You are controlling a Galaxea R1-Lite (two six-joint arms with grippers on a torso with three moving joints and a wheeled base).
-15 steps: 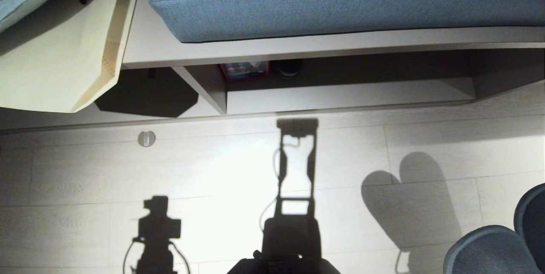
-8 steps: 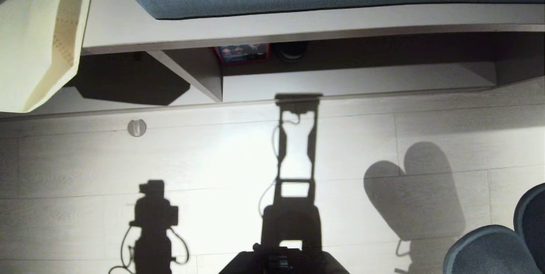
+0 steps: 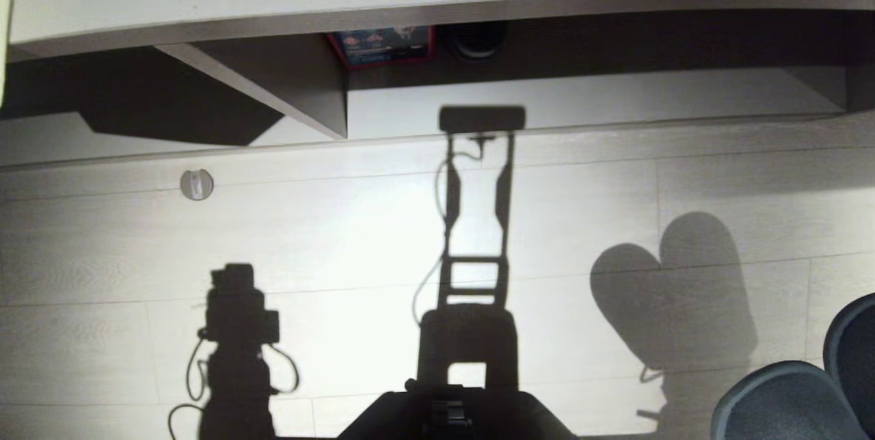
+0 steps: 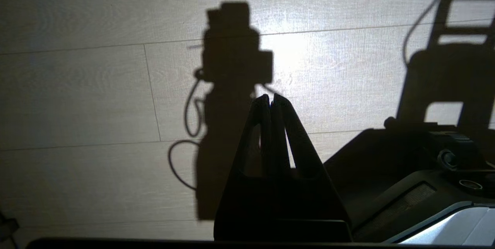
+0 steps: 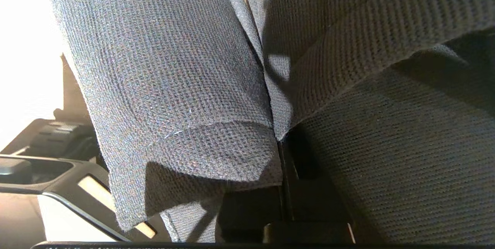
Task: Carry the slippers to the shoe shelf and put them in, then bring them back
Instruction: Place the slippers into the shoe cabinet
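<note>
Jaws, right gripper (image 5: 282, 187): you have them clamped on the slippers (image 5: 174, 86), both pinched together at the fabric edges so the pair hangs as one bundle, toes seen low at the robot's right in the head view. Jaws, left gripper (image 4: 270, 100): closed on nothing, parked over bare floor (image 4: 77, 98); one arm suffices. Shoe shelf (image 3: 581, 102): ahead, low, base board lit, upright divider (image 3: 301, 95) left of centre. Judgement: carrying stage; you have yet to put the pair in.
</note>
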